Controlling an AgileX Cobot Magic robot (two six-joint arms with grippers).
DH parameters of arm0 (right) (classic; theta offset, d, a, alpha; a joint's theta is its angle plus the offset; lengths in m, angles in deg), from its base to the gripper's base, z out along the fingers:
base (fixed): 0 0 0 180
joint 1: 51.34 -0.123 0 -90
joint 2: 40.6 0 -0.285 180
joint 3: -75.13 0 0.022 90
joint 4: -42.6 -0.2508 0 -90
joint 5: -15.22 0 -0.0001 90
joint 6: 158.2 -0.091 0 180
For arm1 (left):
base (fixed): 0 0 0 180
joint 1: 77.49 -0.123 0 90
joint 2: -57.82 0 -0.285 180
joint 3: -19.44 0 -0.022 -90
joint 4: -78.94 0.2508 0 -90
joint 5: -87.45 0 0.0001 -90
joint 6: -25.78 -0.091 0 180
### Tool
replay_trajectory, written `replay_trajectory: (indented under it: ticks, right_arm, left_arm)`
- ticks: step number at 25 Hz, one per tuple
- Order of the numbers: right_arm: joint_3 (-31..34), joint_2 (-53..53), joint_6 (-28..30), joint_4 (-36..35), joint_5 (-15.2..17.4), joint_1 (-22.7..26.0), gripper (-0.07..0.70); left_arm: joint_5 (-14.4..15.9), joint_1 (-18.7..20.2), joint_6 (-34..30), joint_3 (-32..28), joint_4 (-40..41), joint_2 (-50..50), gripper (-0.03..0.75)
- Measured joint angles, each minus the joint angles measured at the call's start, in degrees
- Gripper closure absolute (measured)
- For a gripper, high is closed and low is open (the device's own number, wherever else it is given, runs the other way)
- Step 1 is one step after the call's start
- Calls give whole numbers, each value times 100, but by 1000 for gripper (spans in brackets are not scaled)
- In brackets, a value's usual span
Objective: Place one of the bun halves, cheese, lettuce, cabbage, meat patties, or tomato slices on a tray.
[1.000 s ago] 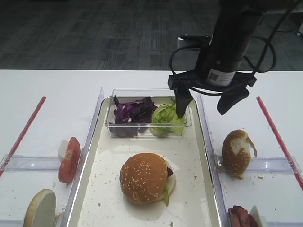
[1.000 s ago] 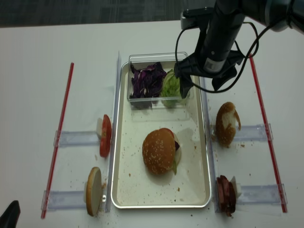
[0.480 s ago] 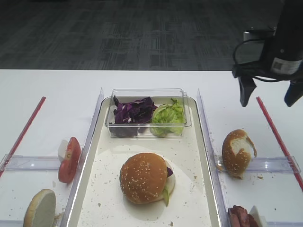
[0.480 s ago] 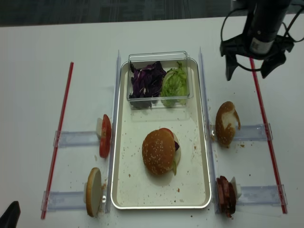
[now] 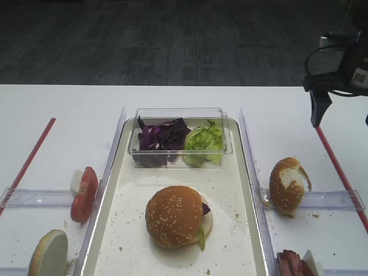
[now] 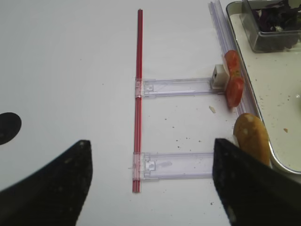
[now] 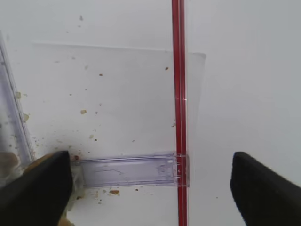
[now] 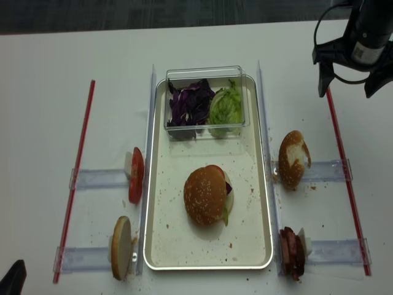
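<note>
The right pincer hangs spread wide and empty above the red strip at the desk's far right corner. The left pincer also stands released, grasping nothing, over the left of the desk. The seeded bun top sits mid-tray on a stacked burger. Cabbage and lettuce fill the clear tub at the tray's far end. Tomato slices stand left of the tray, meat patties right.

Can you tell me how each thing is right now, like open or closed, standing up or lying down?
Right black gripper: open, empty.
Left black gripper: open, empty.
Sesame-seeded golden bun top: lying stacked on the cream tray.
Round red tomato slices: standing on edge.
Clear plastic tub: uncovered, holding purple cabbage and green lettuce.
</note>
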Motion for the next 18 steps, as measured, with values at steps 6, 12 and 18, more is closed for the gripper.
replay_trajectory:
  ticks: [6, 12, 18]
  right_arm:
    - [698, 456, 59, 45, -24, 0, -50]
    - [2096, 1352, 93, 76, -24, 0, -49]
    - [3604, 2589, 163, 24, -294, 0, -49]
  left_arm:
    - [0, 0, 0, 0, 0, 0, 224]
    - [0, 0, 0, 0, 0, 0, 224]
    - [0, 0, 0, 0, 0, 0, 224]
